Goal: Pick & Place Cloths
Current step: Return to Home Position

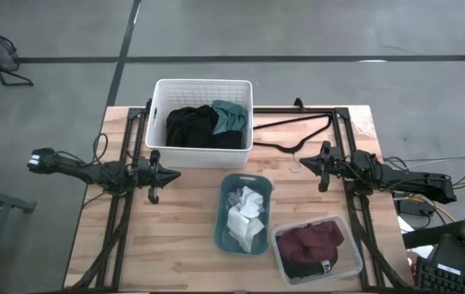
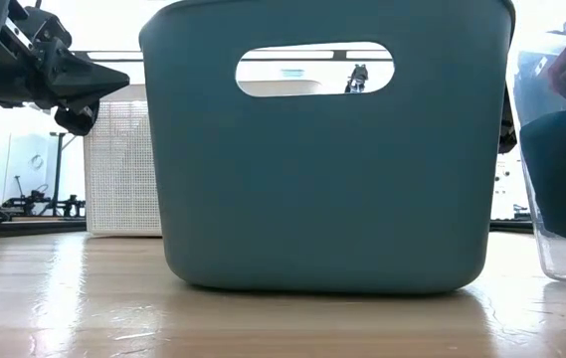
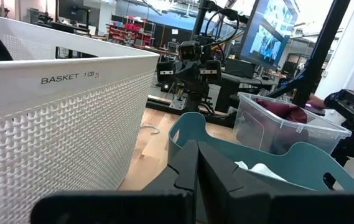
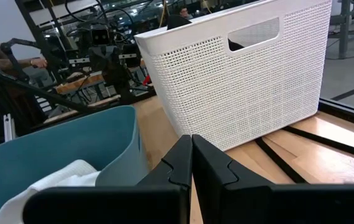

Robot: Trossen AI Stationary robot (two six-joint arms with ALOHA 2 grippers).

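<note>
Both arms are held low and level over the worktop point(image 1: 183, 237), left gripper point(image 1: 169, 174) and right gripper point(image 1: 307, 162) aimed inward, fingers point(image 3: 186, 171) pressed together on nothing. A black cloth point(image 1: 187, 126) and teal cloth point(image 1: 230, 114) are piled in the white basket point(image 1: 203, 84) at the far edge, white cloths point(image 1: 244, 216) in the teal bin point(image 1: 245, 178), a maroon cloth point(image 1: 314, 239) in the clear bin point(image 1: 278, 251) by the near right corner.

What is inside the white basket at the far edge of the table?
Seen from above, the white basket holds a black garment and, beside it, a teal garment. Anything beneath them, and the basket's floor, is covered.
</note>
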